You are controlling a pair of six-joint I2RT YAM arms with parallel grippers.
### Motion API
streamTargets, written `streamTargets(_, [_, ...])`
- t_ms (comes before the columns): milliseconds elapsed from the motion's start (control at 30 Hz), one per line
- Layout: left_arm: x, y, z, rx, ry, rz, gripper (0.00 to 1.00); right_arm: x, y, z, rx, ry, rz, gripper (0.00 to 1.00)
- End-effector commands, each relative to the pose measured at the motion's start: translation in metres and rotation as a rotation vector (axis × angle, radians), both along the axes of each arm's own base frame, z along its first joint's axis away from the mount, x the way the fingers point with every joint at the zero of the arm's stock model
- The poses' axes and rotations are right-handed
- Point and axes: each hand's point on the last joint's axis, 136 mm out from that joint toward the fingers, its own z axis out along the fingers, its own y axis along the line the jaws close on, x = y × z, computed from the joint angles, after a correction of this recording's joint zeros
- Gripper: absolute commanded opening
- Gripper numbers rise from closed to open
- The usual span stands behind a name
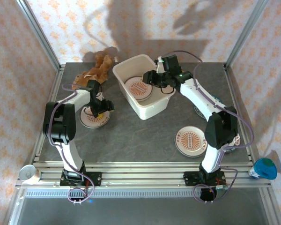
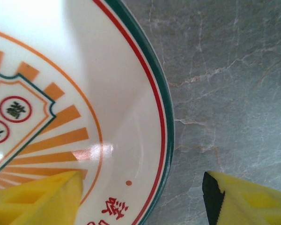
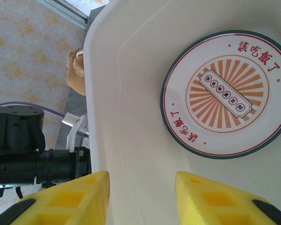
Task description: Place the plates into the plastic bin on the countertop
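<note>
Now my left end effector (image 2: pixel 143 202) gapes wide astride the rim of the patterned plate (image 2: pixel 107 93); stiff, slick, breakable, I judge, so pinch there.

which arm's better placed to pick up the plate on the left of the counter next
Left. The left gripper, open, straddles the rim of that plate, one finger over it, one over the countertop. The right gripper hangs over the plastic bin instead.
</note>
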Motion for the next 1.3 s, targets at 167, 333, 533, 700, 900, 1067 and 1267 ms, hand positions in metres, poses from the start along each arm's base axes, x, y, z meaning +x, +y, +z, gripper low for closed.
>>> streamTargets(167, [-0.006,0.059,0.064,-0.016,-0.213,0.246,0.72,-0.017,0.019,0.038,-0.035,-0.094,0.047,0.41])
streamTargets(333, [-0.037,0.107,0.057,-0.031,-0.225,0.414,0.71,-0.028,0.05,0.044,-0.037,-0.107,0.11,0.4])
streamTargets(533, [-0.058,0.141,0.032,-0.067,-0.231,0.563,0.71,-0.039,0.082,0.044,-0.049,-0.101,0.18,0.4])
streamTargets(700, [-0.06,0.149,0.004,-0.131,-0.214,0.613,0.71,-0.04,0.088,0.041,-0.054,-0.094,0.187,0.4])
streamTargets(900, [-0.049,0.147,-0.004,-0.192,-0.22,0.628,0.69,-0.037,0.086,0.039,-0.07,-0.097,0.168,0.4])
streamTargets(1067, [-0.044,0.144,-0.002,-0.224,-0.229,0.614,0.68,-0.035,0.085,0.034,-0.076,-0.091,0.159,0.4])
streamTargets(1267, [-0.043,0.14,-0.004,-0.244,-0.226,0.605,0.67,-0.032,0.089,0.03,-0.07,-0.087,0.162,0.4])
